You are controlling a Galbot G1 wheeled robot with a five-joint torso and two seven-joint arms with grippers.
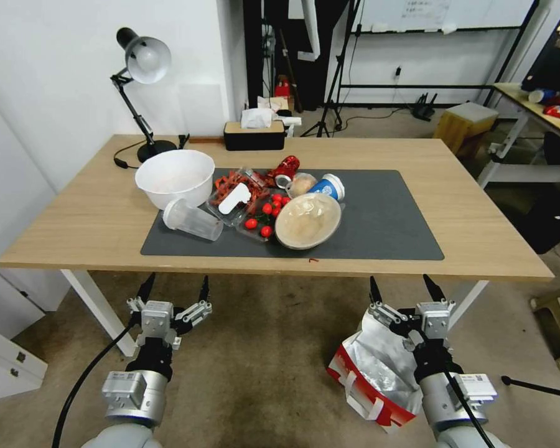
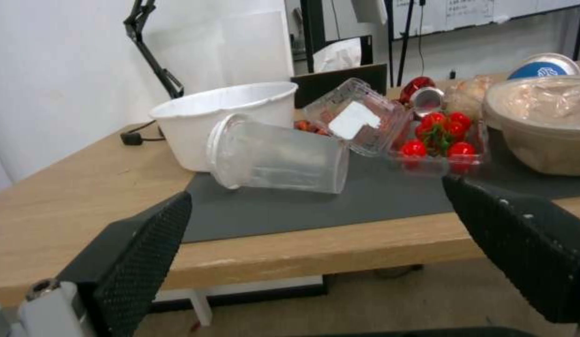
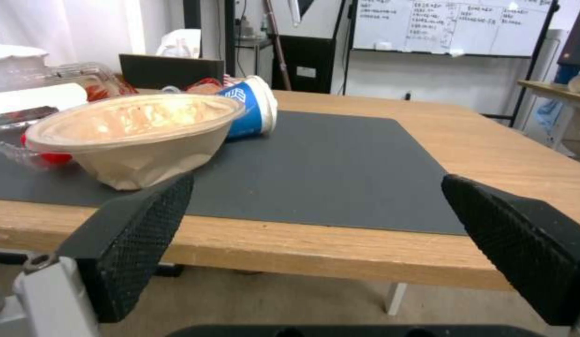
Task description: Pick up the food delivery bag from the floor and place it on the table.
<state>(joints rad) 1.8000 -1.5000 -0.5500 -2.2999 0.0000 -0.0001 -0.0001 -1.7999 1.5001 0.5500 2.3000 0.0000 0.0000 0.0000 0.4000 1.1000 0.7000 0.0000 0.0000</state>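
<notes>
The food delivery bag stands on the floor at the lower right, red faces, white strap handles, silver foil lining open at the top. My right gripper hangs open above the bag's far side, fingers pointing toward the table, holding nothing. My left gripper is open too, over bare floor in front of the table's left part. Both wrist views look over the table edge, each between two wide-apart black fingers. The table has a light-wood top, white legs and a dark grey mat.
On the mat lie a white bowl, a tipped clear cup, cherry tomatoes, a lidded beige bowl and a blue cup. A desk lamp and tissue box stand at the back. A second desk is at the right.
</notes>
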